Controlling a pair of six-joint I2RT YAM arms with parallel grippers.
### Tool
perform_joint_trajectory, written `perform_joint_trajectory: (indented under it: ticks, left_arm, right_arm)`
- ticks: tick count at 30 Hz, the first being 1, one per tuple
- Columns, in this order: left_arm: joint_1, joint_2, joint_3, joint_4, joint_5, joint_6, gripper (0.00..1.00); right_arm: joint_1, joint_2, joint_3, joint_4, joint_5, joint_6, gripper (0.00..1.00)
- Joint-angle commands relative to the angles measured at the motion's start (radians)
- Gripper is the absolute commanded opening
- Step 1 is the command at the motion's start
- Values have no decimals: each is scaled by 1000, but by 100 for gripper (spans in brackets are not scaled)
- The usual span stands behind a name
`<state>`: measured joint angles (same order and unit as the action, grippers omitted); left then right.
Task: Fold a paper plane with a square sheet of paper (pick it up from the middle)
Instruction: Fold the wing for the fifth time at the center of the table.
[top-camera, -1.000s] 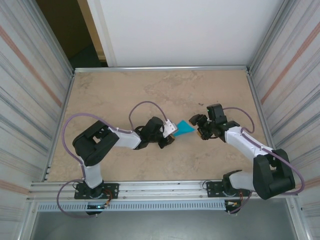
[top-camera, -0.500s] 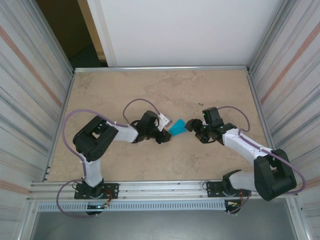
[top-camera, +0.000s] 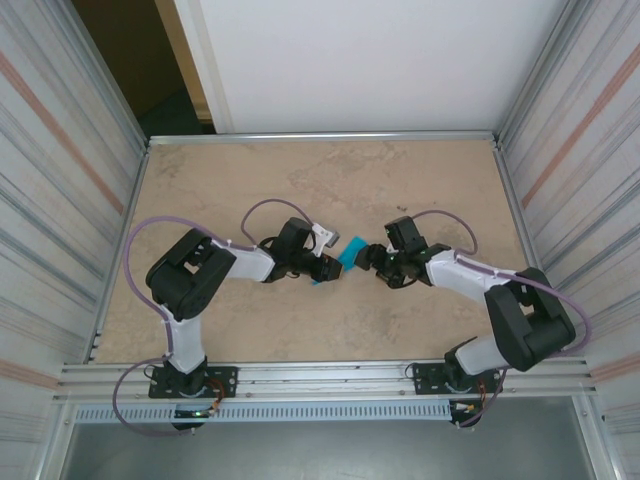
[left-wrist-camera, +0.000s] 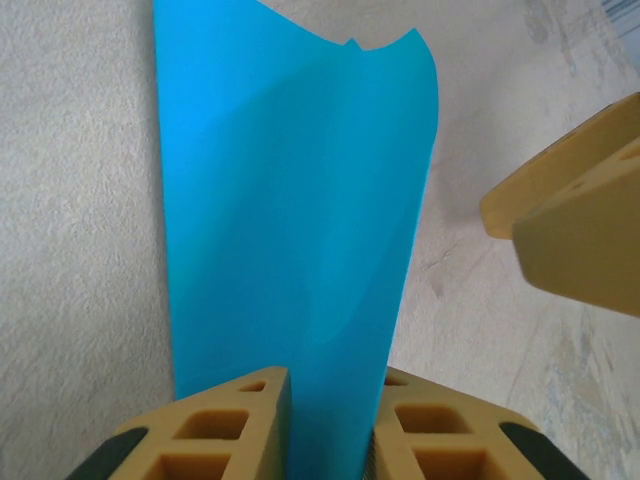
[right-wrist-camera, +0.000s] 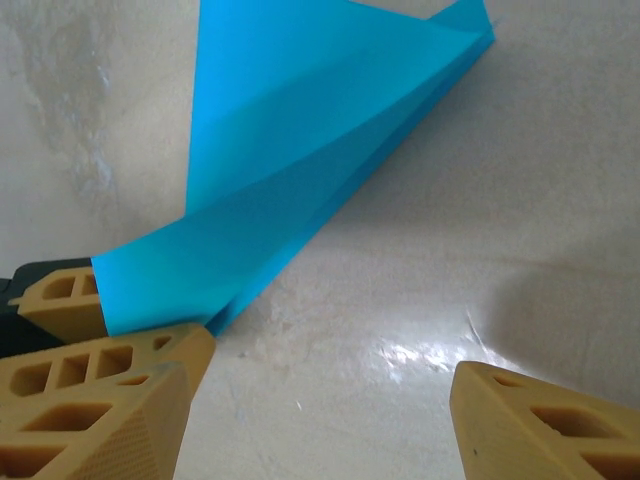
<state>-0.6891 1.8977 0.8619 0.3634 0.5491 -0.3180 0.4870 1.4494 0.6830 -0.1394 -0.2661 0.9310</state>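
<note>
Beige marbled tabletop, I see left gripper pinching folded turquoise paper, right gripper jaws spread apart, one finger just beside paper's corner.

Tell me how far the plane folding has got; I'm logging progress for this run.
Done: the sheet of paper is folded over, with layers and a crease visible from the right wrist. In hand: the left gripper clamps one end of it; the right gripper stands open beside it, gripping nothing. Left: it is no pointed dart yet, so the shaping folds remain.
</note>
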Motion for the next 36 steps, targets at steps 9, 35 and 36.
perform_joint_trajectory:
  ticks: [9, 35, 36]
  left_arm:
    - [12, 25, 23, -87, 51, -112, 24]
    - [16, -122, 53, -279, 14, -60, 39]
    - [17, -127, 53, -291, 10, -58, 38]
  right_arm:
    - [4, 136, 105, 69, -28, -42, 68]
    - [10, 264, 155, -11, -9, -56, 67]
    - [10, 264, 156, -12, -12, -57, 67]
